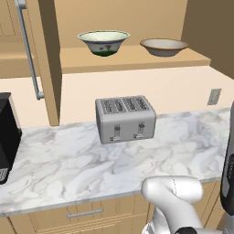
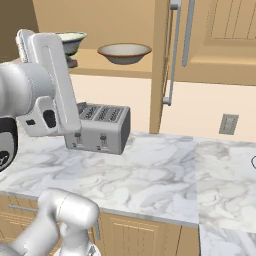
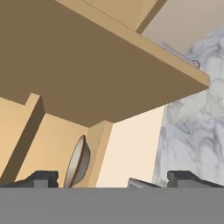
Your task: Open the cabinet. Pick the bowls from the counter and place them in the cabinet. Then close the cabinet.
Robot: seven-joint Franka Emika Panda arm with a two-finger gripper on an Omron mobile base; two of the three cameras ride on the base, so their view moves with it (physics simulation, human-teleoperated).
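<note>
The cabinet [image 1: 137,59] stands open, its left door [image 1: 45,55] swung out with a long silver handle [image 1: 27,50]. Both bowls sit on its lower shelf: the deep cream bowl [image 1: 103,42] on the left and the shallower brown-rimmed bowl [image 1: 163,46] on the right. From the right base view the brown-rimmed bowl [image 2: 124,52] is in full sight, while the cream bowl [image 2: 72,40] is partly behind my arm. The hand view is rolled sideways. My gripper [image 3: 114,181] is open and holds nothing; the brown-rimmed bowl [image 3: 78,162] lies ahead of it, beside an open door [image 3: 109,65].
A silver toaster [image 1: 125,118] stands on the marbled counter [image 1: 68,160] below the shelf. A black appliance [image 1: 4,137] sits at the counter's left end. A wall outlet [image 2: 229,124] is on the right. The right door's edge [image 2: 161,65] juts out over the counter.
</note>
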